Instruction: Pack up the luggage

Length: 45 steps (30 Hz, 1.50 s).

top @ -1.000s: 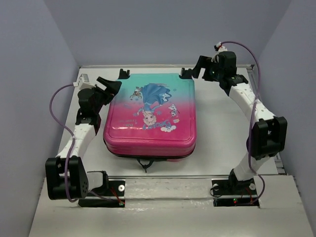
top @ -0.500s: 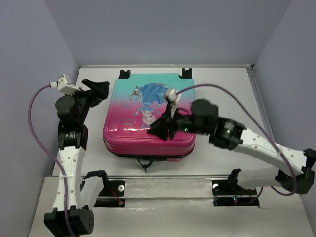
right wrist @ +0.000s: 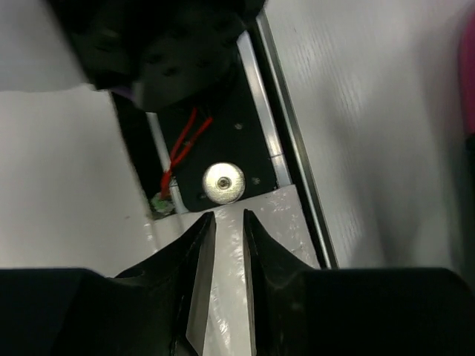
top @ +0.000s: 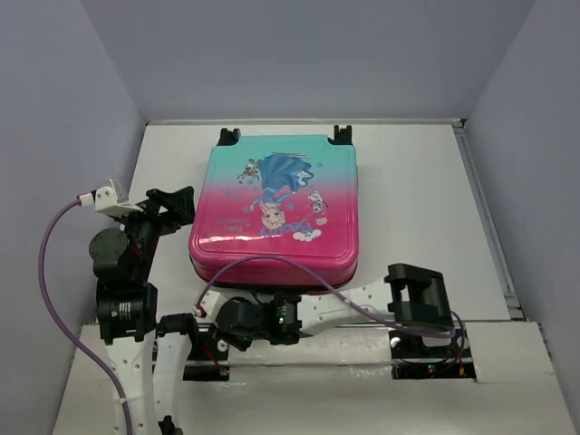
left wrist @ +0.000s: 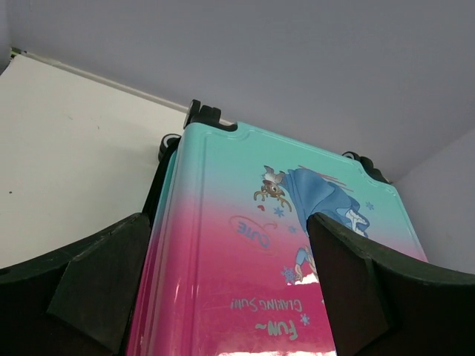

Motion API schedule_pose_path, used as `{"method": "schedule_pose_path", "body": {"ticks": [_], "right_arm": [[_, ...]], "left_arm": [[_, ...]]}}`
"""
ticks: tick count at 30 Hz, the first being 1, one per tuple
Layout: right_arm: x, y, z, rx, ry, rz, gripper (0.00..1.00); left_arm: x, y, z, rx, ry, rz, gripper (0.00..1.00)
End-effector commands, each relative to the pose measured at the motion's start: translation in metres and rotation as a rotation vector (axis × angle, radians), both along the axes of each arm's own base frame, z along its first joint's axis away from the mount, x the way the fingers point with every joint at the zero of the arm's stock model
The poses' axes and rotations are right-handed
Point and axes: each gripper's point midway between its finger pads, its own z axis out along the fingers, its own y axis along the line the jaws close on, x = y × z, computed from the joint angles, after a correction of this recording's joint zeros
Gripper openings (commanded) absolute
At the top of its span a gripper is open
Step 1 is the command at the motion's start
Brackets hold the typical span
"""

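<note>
Closed luggage [top: 272,204] lies flat mid-desk [top: 417,199], long axis running near to far, wheels [top: 228,136] toward the back wall. The right arm [top: 344,308] crosses in front of its near edge, and a purple cable [top: 272,261] arcs over the lid. The left pincer [top: 174,204] gapes wide beside its left side. The right pincer [right wrist: 228,216] is nearly closed on nothing, above a screw [right wrist: 224,183]. Lid lettering reads "CUTE", "FUN"

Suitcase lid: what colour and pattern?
Suitcase lid: teal fading to pink, blue-dressed cartoon princess; clearest in top external view.
</note>
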Motion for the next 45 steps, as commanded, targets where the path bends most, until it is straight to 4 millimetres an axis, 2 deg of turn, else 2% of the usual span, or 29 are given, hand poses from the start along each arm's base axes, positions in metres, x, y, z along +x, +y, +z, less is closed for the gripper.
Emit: {"method": "schedule_pose_path", "body": {"ticks": [1, 2, 3, 4, 6, 9, 13, 15, 18, 19, 20, 25, 29, 36, 40, 45], "right_arm": [[0.018, 0.038, 0.016, 0.13, -0.057, -0.064, 0.29], [0.02, 0.048, 0.018, 0.153, -0.082, -0.057, 0.3], [0.023, 0.051, 0.014, 0.148, -0.102, -0.062, 0.31], [0.034, 0.053, 0.0, 0.122, -0.108, -0.072, 0.31], [0.041, 0.057, -0.004, 0.129, -0.096, -0.06, 0.31], [0.064, 0.054, -0.027, 0.109, -0.083, -0.08, 0.32], [0.078, 0.055, -0.037, 0.096, -0.121, -0.073, 0.34], [0.08, 0.056, -0.049, 0.072, -0.149, -0.054, 0.34], [0.091, 0.056, -0.056, 0.049, -0.205, -0.047, 0.34], [0.101, 0.054, -0.057, 0.035, -0.242, -0.052, 0.34], [0.104, 0.054, -0.054, 0.03, -0.281, -0.034, 0.34], [0.124, 0.054, -0.01, 0.039, -0.422, -0.055, 0.34], [0.146, 0.05, 0.049, 0.075, -0.571, -0.112, 0.34], [0.164, 0.04, 0.126, 0.137, -0.709, -0.194, 0.34], [0.181, 0.029, 0.15, 0.12, -0.785, -0.26, 0.33], [0.182, 0.02, 0.181, 0.164, -0.804, -0.286, 0.33]], "left_arm": [[-0.007, 0.002, -0.005, 0.03, 0.002, 0.007, 0.99], [-0.008, 0.002, -0.006, 0.03, 0.001, 0.007, 0.99], [-0.008, 0.002, -0.012, 0.03, 0.008, 0.007, 0.99], [-0.008, 0.002, -0.012, 0.031, 0.008, 0.007, 0.99], [-0.01, 0.002, -0.013, 0.04, 0.009, 0.009, 0.99], [-0.015, 0.004, -0.001, 0.047, -0.017, 0.025, 0.99], [-0.018, 0.001, 0.013, 0.038, -0.048, 0.011, 0.99], [-0.018, -0.001, 0.013, 0.034, -0.051, -0.001, 0.99], [-0.018, -0.002, 0.007, 0.032, -0.043, -0.003, 0.99], [-0.018, -0.001, 0.005, 0.031, -0.039, -0.001, 0.99], [-0.018, -0.002, 0.004, 0.031, -0.039, -0.003, 0.99], [-0.02, -0.003, -0.001, 0.029, -0.033, -0.009, 0.99], [-0.019, -0.001, -0.012, 0.034, -0.009, 0.001, 0.99], [-0.025, 0.004, -0.015, 0.043, 0.001, 0.029, 0.99], [-0.026, -0.001, -0.023, 0.029, 0.017, 0.006, 0.99], [-0.031, -0.003, -0.036, 0.024, 0.048, -0.004, 0.99]]}}
